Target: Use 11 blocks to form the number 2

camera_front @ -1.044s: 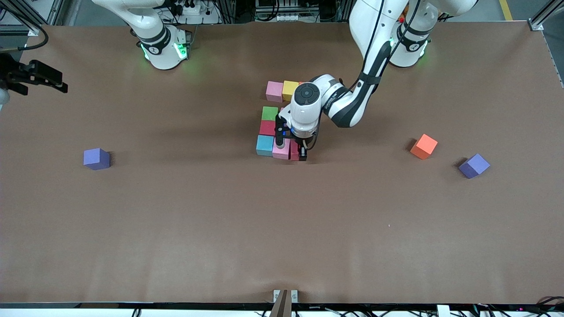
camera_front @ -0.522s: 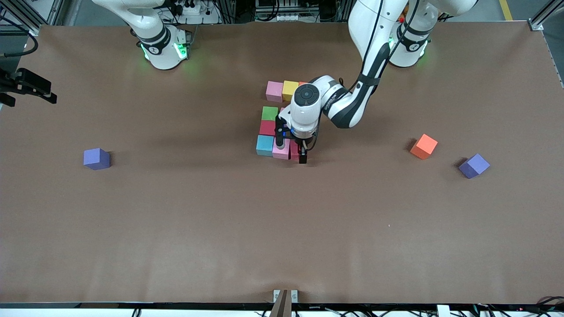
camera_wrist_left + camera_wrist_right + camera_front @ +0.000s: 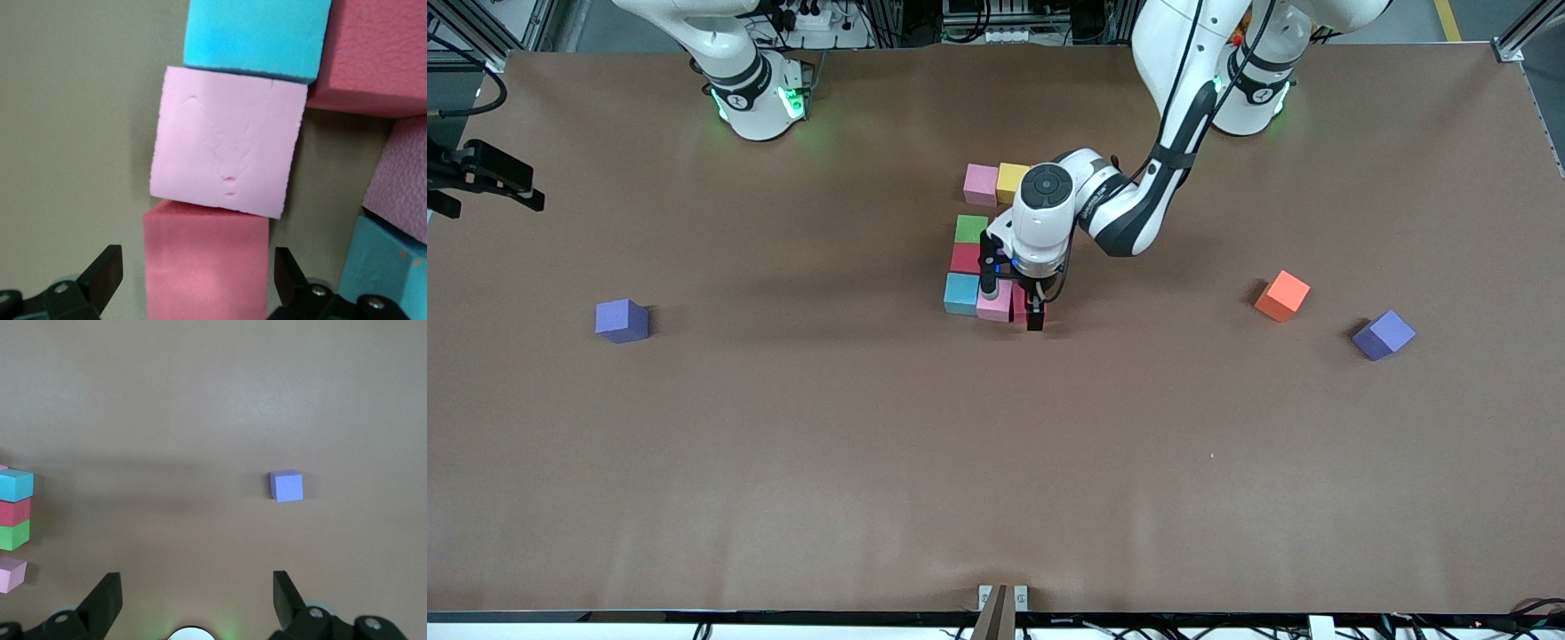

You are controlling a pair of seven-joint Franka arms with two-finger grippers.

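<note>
Brown paper-like sheeting covers the table (image 3: 783, 462), and near its middle the small matte foam cubes are gathered into a partial figure. Farthest from the front camera sit a pink cube (image 3: 980, 183) and a yellow cube (image 3: 1011, 180) touching side by side; nearer come a green cube (image 3: 970, 228), then a dark red cube (image 3: 965, 258), then a light blue cube (image 3: 960, 293) in a column toward the right arm's end of the group. Beside the light blue one lies another pink cube (image 3: 992, 303), and touching that a second red cube (image 3: 1020, 305), mostly hidden under the left gripper (image 3: 1014, 304). The left wrist view shows that gripper's fingers (image 3: 100, 273) spread wide on either side of this red cube (image 3: 207, 263), with a gap on each side and nothing gripped; the pink cube (image 3: 227, 140) and light blue cube (image 3: 257, 30) continue the row, and further pinkish and light blue cubes show at the edge. A single orange cube (image 3: 1282, 295) rests well apart toward the left arm's end of the table, with a purple cube (image 3: 1384, 334) near it, slightly nearer the front camera. Another purple cube (image 3: 622, 320) lies alone toward the right arm's end. The right gripper (image 3: 480, 173) waits at that end's edge of the table, its fingers (image 3: 103, 597) wide apart and empty, looking down on that purple cube (image 3: 287, 486).
</note>
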